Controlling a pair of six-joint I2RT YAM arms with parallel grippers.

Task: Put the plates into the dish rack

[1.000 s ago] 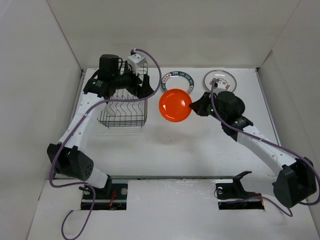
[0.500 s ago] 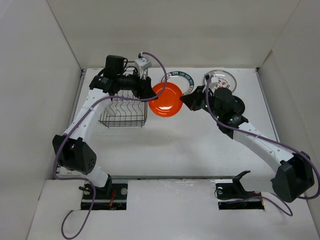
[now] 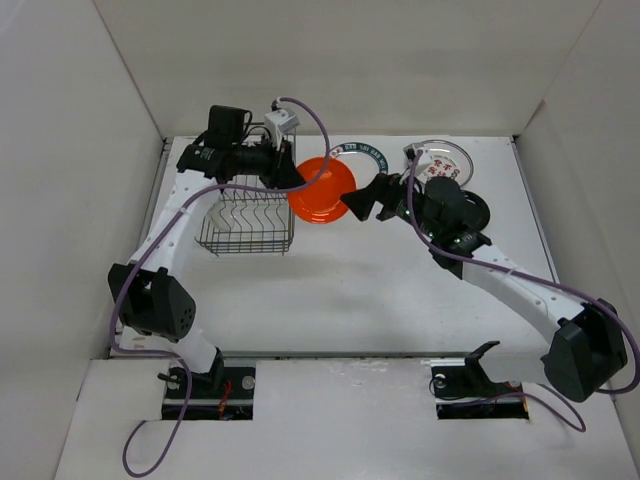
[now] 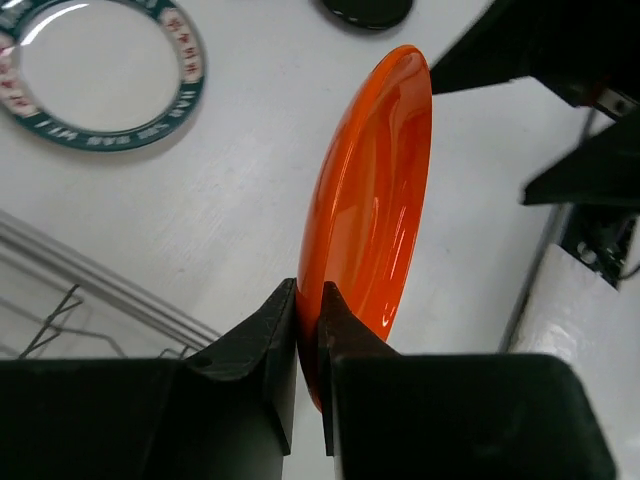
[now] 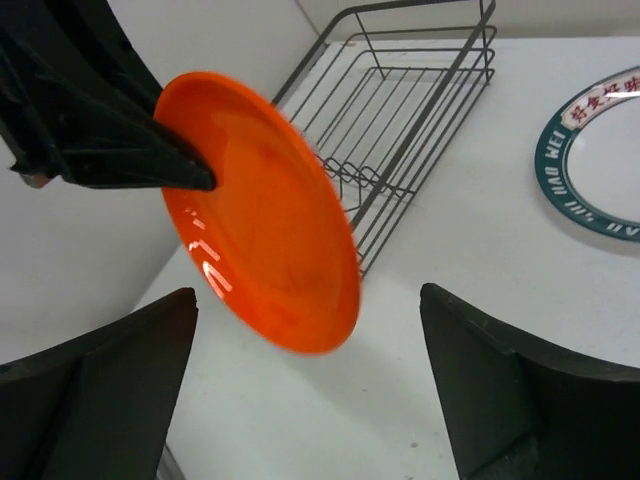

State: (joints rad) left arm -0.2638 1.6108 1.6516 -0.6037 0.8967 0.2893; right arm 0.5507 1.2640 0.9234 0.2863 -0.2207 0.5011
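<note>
Top external view: the orange plate (image 3: pixel 322 188) hangs above the white table (image 3: pixel 350 290), just beside the right end of the dish rack (image 3: pixel 245 225) and outside it. The left gripper (image 3: pixel 295 180) reaches over the rack's far right corner and pinches the plate's left rim. The right gripper (image 3: pixel 365 196) sits at the plate's opposite side, pointing toward it.

In the left wrist view, the two black fingers (image 4: pixel 270 330) press together on the lower edge of the plate (image 4: pixel 375 200). The plate stands nearly on edge, its glossy face turned to the right. A wire of the rack (image 4: pixel 90 290) shows below left.

In the right wrist view, that arm's fingers (image 5: pixel 110 370) are spread wide on either side of the plate (image 5: pixel 265 210), with a clear gap between each finger and its rim. The left gripper (image 5: pixel 205 180) bites the upper left rim. The rack (image 5: pixel 400 110) lies behind, its upright prongs visible inside.

The white plate with the blue-green patterned rim (image 3: pixel 370 152) lies flat on the table behind the orange one. The white plate with red marks (image 3: pixel 440 155) lies flat to its right, near the back wall.
</note>
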